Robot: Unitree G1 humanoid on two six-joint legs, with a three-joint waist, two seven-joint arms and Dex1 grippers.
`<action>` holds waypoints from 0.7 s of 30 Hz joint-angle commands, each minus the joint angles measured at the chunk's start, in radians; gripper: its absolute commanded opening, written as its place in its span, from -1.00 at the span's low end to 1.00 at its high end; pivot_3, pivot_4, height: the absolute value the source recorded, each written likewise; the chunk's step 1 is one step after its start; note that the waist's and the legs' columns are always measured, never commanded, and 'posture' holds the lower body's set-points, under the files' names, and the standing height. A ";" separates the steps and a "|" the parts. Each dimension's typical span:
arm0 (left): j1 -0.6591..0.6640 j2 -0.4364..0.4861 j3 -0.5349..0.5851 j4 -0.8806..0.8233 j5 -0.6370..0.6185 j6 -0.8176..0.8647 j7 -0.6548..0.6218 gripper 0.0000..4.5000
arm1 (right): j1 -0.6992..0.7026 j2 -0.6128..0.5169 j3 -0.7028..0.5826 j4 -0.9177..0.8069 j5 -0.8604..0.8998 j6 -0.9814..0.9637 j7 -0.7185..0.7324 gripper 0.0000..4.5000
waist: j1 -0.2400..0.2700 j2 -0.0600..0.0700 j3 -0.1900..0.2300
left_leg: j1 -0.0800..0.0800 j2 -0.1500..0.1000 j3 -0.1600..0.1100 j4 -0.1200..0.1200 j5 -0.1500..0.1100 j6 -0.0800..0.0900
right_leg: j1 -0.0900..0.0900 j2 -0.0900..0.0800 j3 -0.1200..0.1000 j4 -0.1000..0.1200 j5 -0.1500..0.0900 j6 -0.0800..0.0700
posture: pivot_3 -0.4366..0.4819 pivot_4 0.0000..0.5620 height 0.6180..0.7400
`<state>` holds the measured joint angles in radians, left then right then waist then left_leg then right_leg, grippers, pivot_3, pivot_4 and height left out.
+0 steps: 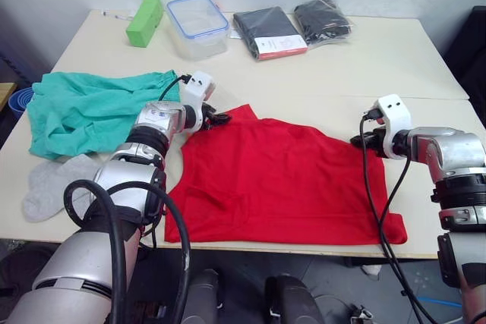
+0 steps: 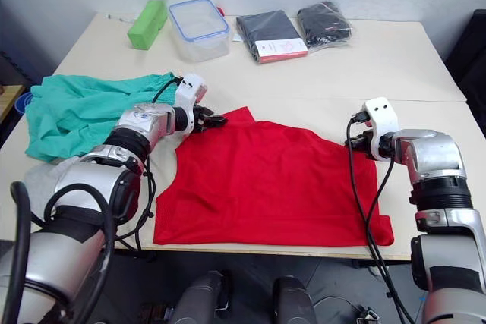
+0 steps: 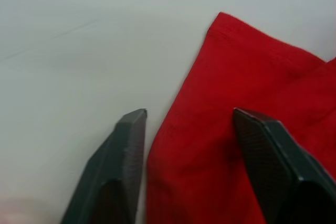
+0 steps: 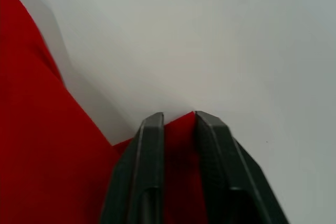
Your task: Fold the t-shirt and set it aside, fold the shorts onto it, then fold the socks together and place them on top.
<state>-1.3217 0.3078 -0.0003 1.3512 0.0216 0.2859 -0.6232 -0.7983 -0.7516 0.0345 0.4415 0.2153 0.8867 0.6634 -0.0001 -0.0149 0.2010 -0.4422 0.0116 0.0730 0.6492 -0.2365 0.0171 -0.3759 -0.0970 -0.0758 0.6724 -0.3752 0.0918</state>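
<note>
Broadly, the step in hand looks like the first fold of the red t-shirt (image 1: pixel 277 184), which lies spread flat on the pale table (image 1: pixel 395 58) near its front edge, and doing it well would mean both far corners being held before either arm lifts. The right gripper (image 4: pixel 178 121) has its fingers pressed narrowly on a tab of red cloth at the shirt's far right corner, while the left gripper (image 3: pixel 190 119) is spread wide with the far left corner lying between its fingers, unpinched. I judge the left should close low over the doubled hem (a thin single layer would likely slip), then both should travel level and together so the far edge comes toward the near hem without skewing. The shirt is a limp, matte knit, slightly rumpled, with a stitched band along the corner. Left of it, a little apart from the red cloth, lie the teal-green shorts (image 1: pixel 87 111), bunched and creased, with a gathered waistband. The light grey socks (image 1: pixel 53 184) rest just in front of them near the table's front left edge, soft and lumpy. At the back stand a clear, blue-rimmed plastic container (image 1: pixel 197 24), two flat black packaged garments (image 1: pixel 292 28) and a small, hard-edged green block (image 1: pixel 144 20).
</note>
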 commanded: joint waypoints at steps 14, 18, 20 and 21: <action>-0.003 0.013 0.030 -0.013 0.042 -0.021 -0.019 -0.98 | 0.047 -0.014 -0.086 -0.056 0.002 -0.070 -0.007 -1.00 | -0.001 0.000 0.000 | 0.000 0.000 0.000 0.000 0.000 0.000 | 0.000 0.000 0.000 0.001 0.000 0.000 | -0.05 -0.47 1.00; -0.013 0.030 0.082 -0.017 0.005 -0.015 -0.015 -0.98 | 0.056 -0.010 -0.133 -0.109 0.021 -0.101 -0.016 -1.00 | -0.003 0.000 0.000 | 0.000 0.000 0.000 0.000 0.000 0.000 | 0.000 0.000 0.000 0.001 0.000 0.000 | -0.05 -0.47 1.00; -0.017 0.046 0.091 -0.024 0.002 -0.021 -0.039 -0.98 | 0.065 -0.001 -0.179 -0.164 0.043 -0.108 -0.033 -1.00 | -0.005 0.000 0.000 | 0.000 0.000 0.001 0.000 0.000 0.000 | -0.001 0.000 0.001 0.001 0.000 0.000 | -0.05 -0.47 1.00; -0.019 0.052 0.094 -0.027 0.001 -0.021 -0.051 -0.98 | 0.072 0.002 -0.199 -0.192 0.054 -0.108 -0.038 -1.00 | -0.006 0.000 0.000 | 0.000 0.000 0.001 0.000 0.000 0.000 | -0.001 0.000 0.001 0.001 0.000 0.000 | -0.05 -0.47 1.00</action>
<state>-1.3219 0.3336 0.0738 1.3508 0.0402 0.2818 -0.6532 -0.7259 -0.7471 -0.1047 0.3272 0.2390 0.8026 0.6394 -0.0056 -0.0149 0.2010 -0.4417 0.0124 0.0741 0.6486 -0.2364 0.0168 -0.3768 -0.0965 -0.0745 0.6738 -0.3752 0.0918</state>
